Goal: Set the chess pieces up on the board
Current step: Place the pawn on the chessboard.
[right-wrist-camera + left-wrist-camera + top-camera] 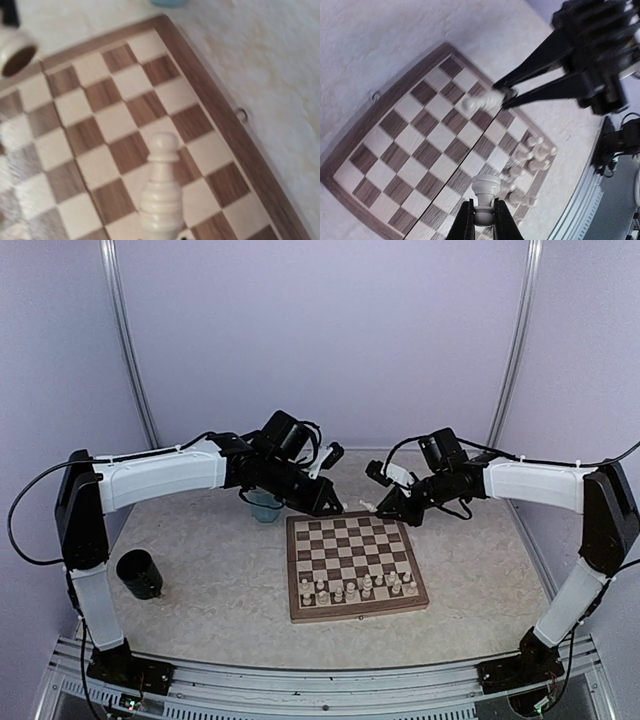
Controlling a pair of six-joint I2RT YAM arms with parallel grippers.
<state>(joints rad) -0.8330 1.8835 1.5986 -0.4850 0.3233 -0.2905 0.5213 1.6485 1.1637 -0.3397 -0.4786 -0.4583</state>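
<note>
Left wrist: left jaws clamp a cream piece (485,191) over the board (400,145); right jaws clamp another piece (480,102)

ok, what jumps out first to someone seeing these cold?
Both arms meet over the far edge of the board, each clamped on a piece. The left gripper holds a rook-like piece, and the right gripper holds a pawn. The other pale pieces crowd the board's two near rows, and a black cup stands off to the left.
</note>
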